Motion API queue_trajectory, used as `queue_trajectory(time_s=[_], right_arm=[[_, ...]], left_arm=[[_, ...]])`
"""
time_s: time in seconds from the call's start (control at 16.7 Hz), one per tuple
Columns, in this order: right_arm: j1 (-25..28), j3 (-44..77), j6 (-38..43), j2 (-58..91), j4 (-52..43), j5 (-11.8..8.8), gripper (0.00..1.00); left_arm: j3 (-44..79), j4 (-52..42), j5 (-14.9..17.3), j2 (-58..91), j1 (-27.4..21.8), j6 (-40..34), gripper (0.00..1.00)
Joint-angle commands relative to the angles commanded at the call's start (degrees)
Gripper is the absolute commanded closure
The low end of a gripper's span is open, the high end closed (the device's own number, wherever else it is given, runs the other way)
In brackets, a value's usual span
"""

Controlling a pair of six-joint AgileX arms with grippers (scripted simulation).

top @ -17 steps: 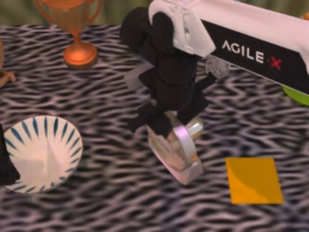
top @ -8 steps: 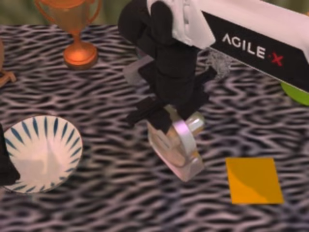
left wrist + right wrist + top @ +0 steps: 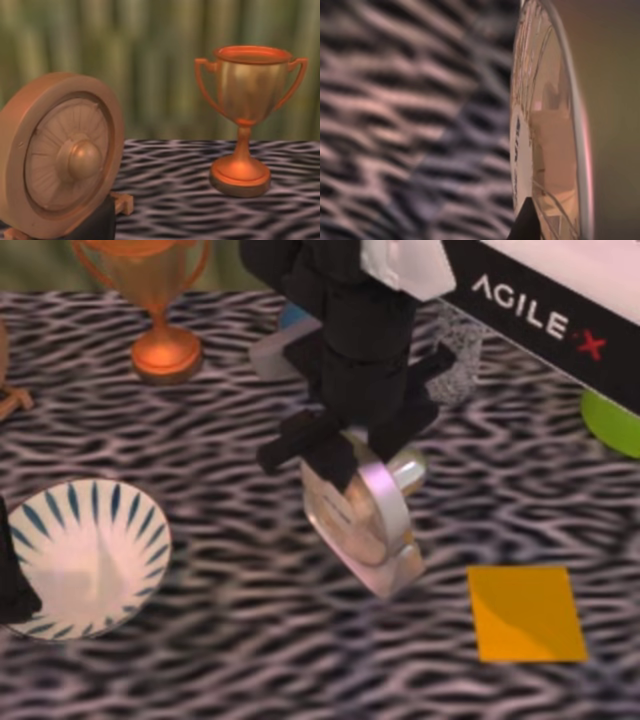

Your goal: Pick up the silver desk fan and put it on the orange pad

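My right gripper (image 3: 350, 455) is clenched on the silver desk fan (image 3: 365, 525), gripping the top of its ring near the middle of the zebra-patterned table (image 3: 250, 640). The orange pad (image 3: 526, 612) lies flat to the fan's right, apart from it. My left arm (image 3: 12, 585) sits parked at the left edge beside the blue-striped bowl (image 3: 85, 558); I cannot tell its finger state.
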Motion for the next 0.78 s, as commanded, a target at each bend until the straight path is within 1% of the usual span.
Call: queue_trajectory(time_s=[0.18, 0.36, 0.54, 0.78], right_arm=[[-0.45, -0.69, -0.66, -0.6, 0.2, -0.02, 1.0], [-1.58, -4.77, -6.21, -3.3, 0.71, 0.01, 1.0], [-3.66, -11.65, -15.95, -8.41, 2.03, 0.02, 1.0], [-7.2, -23.02, -33.47, -17.87, 5.04, -0.04, 1.0]], left_arm=[[0.0, 0.0, 0.0, 0.0, 0.0, 0.0, 0.0], [0.0, 0.0, 0.0, 0.0, 0.0, 0.0, 0.0], [0.0, 0.0, 0.0, 0.0, 0.0, 0.0, 0.0], [0.0, 0.0, 0.0, 0.0, 0.0, 0.0, 0.0]])
